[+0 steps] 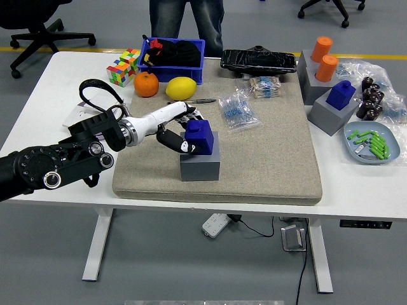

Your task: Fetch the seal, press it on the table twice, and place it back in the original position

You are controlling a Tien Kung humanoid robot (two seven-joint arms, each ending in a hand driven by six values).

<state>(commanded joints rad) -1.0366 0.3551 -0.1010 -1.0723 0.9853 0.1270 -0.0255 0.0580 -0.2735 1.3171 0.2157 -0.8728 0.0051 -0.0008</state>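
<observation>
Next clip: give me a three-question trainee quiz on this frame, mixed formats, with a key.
1. True or false: the blue seal sits on the grey block.
2. Which hand is at that seal? A) left hand B) right hand
3. Fill in: the lemon lies beside the ____.

Key: 1 true; 2 A; 3 orange

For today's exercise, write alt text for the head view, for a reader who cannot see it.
The left robot hand grips a blue seal sitting in its grey holder on a beige mat covering a white table. An orange, a lemon and a blue bin lie beyond; a person stands at the far side.
</observation>
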